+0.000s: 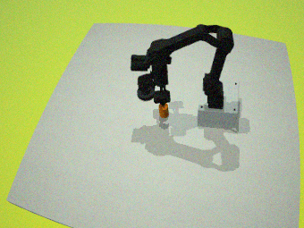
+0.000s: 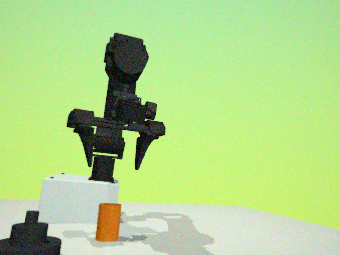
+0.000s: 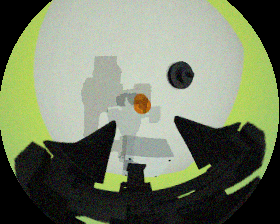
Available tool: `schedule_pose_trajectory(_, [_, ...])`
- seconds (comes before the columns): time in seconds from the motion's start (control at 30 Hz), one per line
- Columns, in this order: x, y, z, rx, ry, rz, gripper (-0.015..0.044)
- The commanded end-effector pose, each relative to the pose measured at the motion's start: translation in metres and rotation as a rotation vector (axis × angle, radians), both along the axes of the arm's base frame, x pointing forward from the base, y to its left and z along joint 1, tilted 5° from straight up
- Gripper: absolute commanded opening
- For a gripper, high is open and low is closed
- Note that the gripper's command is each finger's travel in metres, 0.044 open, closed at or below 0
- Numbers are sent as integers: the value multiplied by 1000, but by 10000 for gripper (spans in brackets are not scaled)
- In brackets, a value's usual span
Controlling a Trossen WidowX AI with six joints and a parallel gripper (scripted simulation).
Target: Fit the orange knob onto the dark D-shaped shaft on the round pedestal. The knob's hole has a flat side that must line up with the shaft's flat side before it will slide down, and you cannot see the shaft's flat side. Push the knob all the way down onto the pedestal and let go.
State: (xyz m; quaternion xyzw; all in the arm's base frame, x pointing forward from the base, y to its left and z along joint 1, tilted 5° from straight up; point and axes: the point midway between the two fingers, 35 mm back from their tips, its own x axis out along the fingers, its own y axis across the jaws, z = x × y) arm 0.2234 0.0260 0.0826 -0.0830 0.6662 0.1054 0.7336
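The orange knob stands upright on the mat. Its hole's flat side cannot be made out. The dark round pedestal stands apart from it, with the shaft pointing up and bare. In the top view the arm partly hides the pedestal. My gripper is open and empty, pointing down above the knob. In the exterior view a gap shows between the fingertips and the knob's top.
The arm's pale base block stands on the light grey mat, behind the knob in the exterior view. The arm's shadow falls across the mat around the knob.
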Motion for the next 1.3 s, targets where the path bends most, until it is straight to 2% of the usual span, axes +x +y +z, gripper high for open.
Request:
schedule_pose_trajectory(0.0, [0,-1,-1,28,15,-361,440])
schedule_pose_trajectory(0.33, [0,-1,-1,28,15,-361,440])
schedule_pose_trajectory(0.5, [3,1,-35,28,16,-361,440])
schedule_pose_trajectory(1.27, [8,2,-68,28,16,-361,440])
